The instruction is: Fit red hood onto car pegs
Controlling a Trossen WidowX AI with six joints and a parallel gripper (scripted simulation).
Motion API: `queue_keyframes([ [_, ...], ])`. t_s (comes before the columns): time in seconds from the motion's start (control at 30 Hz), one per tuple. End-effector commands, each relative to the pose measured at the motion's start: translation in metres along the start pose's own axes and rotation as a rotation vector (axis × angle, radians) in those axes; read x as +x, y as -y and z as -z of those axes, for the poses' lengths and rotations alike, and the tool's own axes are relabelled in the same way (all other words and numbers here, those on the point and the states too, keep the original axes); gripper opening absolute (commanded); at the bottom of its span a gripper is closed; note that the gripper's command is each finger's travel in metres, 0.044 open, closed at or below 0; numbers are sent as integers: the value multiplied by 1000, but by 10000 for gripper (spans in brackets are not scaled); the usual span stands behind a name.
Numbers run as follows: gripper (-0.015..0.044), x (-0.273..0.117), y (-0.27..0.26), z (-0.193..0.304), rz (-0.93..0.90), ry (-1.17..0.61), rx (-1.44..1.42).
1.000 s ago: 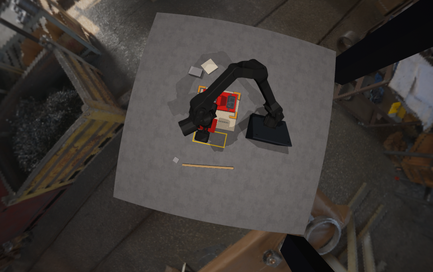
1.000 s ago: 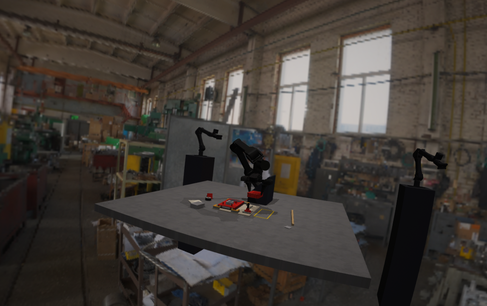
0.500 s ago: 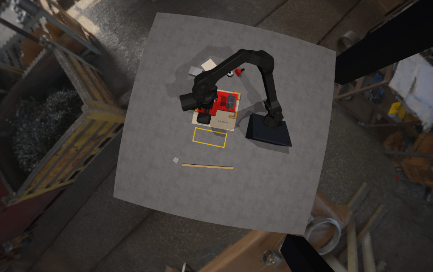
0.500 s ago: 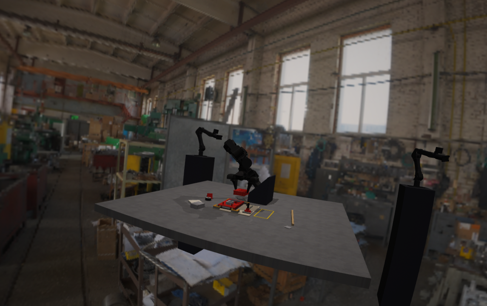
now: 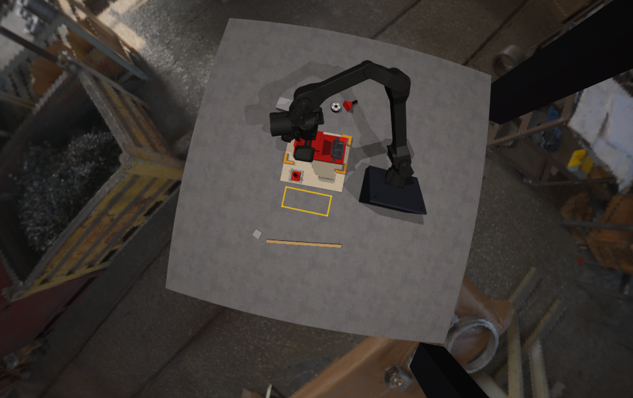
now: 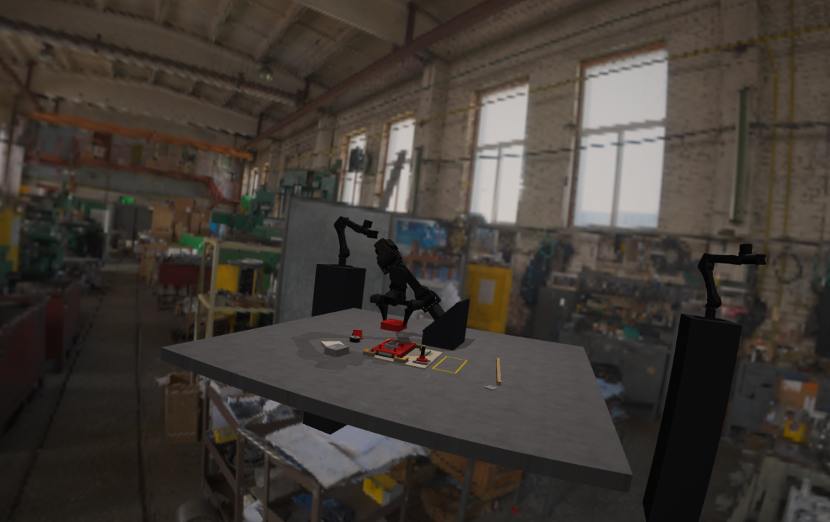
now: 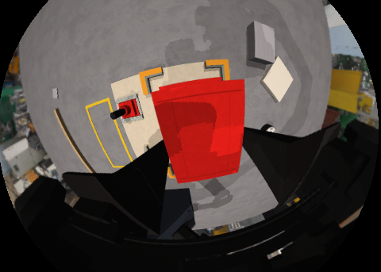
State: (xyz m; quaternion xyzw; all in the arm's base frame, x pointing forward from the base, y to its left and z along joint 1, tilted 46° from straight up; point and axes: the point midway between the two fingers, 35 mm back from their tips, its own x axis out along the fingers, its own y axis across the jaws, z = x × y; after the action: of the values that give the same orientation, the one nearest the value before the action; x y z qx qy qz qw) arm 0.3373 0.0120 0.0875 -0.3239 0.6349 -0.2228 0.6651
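The red hood (image 6: 393,324) (image 7: 202,133) is held level, roof up, in the air over the jig. My gripper (image 6: 394,321) (image 7: 203,137) is shut on it, one finger at each side. The red chassis (image 5: 334,160) (image 6: 383,350) sits in the cream jig (image 5: 335,186) (image 7: 126,87) between orange corner brackets. The exterior view shows a gap between hood and chassis. In the wrist view the hood hides nearly all of the chassis; the engine block, pegs and corner holes cannot be made out there.
A red block with a black post (image 5: 295,175) (image 6: 422,357) (image 7: 129,109) stands on the jig's plate beside the chassis. A grey block (image 7: 263,43), a cream tile (image 7: 278,79) and a wheel (image 5: 335,106) lie beyond. A yellow outline (image 5: 308,191) and wooden strip (image 5: 303,243) lie opposite.
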Motion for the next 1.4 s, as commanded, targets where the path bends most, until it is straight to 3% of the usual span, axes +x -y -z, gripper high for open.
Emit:
queue_keyframes([
  [0.0,0,3,1,0,5,0,-9],
  [0.4,0,49,4,1,8,0,-9],
  [1.37,0,50,4,1,8,0,-9],
])
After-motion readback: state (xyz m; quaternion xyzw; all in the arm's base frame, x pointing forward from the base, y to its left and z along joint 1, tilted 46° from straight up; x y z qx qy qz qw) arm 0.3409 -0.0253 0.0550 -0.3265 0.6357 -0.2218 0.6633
